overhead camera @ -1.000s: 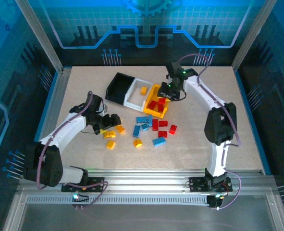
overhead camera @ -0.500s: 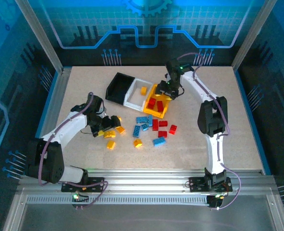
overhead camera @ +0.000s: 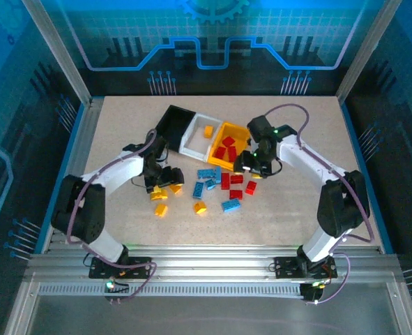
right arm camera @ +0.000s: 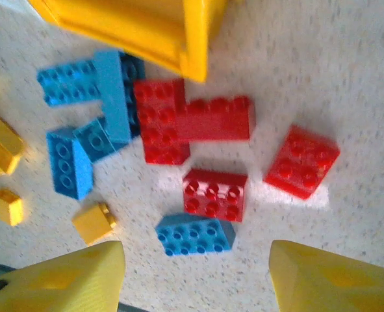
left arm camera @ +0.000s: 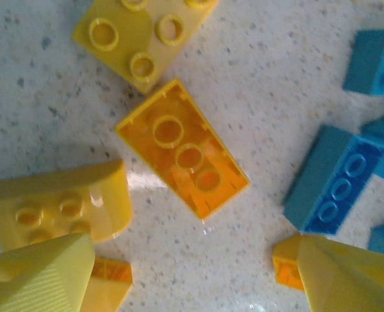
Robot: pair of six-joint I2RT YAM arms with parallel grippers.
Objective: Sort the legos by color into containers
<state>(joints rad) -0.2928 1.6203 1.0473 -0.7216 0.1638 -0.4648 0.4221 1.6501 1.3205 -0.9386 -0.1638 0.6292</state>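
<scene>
Four red legos (right arm camera: 214, 195) below right end effector (right arm camera: 198, 266)

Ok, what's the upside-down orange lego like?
The orange lego is a shiny plastic brick, long and rectangular, lying upside down: its hollow underside shows three round tubes in a row. It lies slanted on the speckled table, apart from the blue bricks, with a yellow brick close by its top corner.

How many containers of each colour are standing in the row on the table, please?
Black bin: 1
White bin: 1
Yellow-orange bin: 1
Total: 3
</scene>
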